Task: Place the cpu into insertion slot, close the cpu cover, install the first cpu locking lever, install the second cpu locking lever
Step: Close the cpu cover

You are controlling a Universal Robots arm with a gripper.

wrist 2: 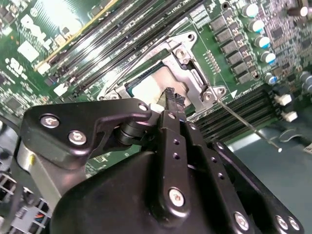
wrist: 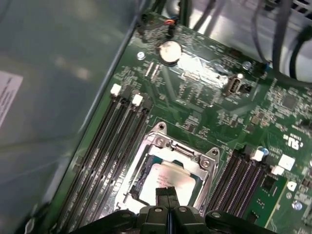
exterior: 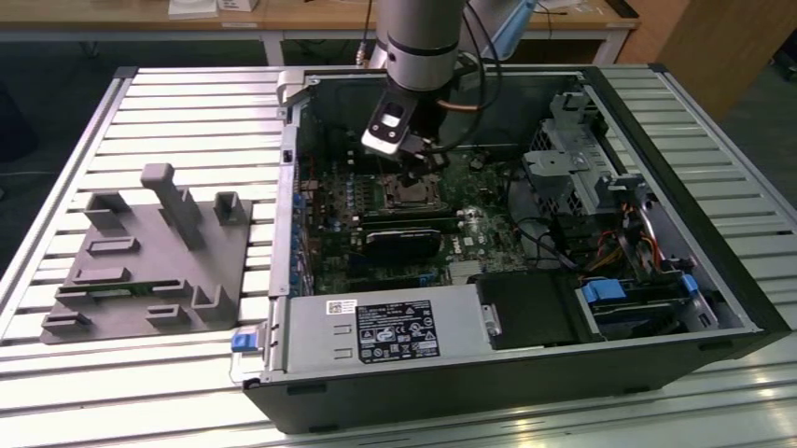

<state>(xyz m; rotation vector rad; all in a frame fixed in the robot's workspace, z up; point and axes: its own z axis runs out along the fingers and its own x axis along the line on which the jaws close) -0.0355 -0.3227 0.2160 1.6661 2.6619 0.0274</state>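
**Tool (wrist 2: 171, 96) poised over the processor socket.** The two fingers are pressed together tip to tip, with nothing visible between them. Their ends stand directly above the cpu (wrist: 170, 174) and close to it; whether they touch it cannot be told.

The cpu lies flat in the insertion slot, pale top up. The cpu cover (wrist: 192, 157) frames it and appears to be folded down around it. From one corner of the socket a thin wire locking lever (wrist 2: 248, 126) stands out over the board, its long axis crossing the nearby memory slots (wrist 2: 234, 114). It is judged unlatched.

In the exterior view the socket lies at six o'clock of the tool, almost beneath it, on the motherboard (exterior: 486, 229). A black card (exterior: 401, 243) lies at six o'clock of the socket. Outside the computer case (exterior: 524, 392), at nine o'clock, a grey fixture (exterior: 149, 261) rests on the slatted worktop (exterior: 88, 121).
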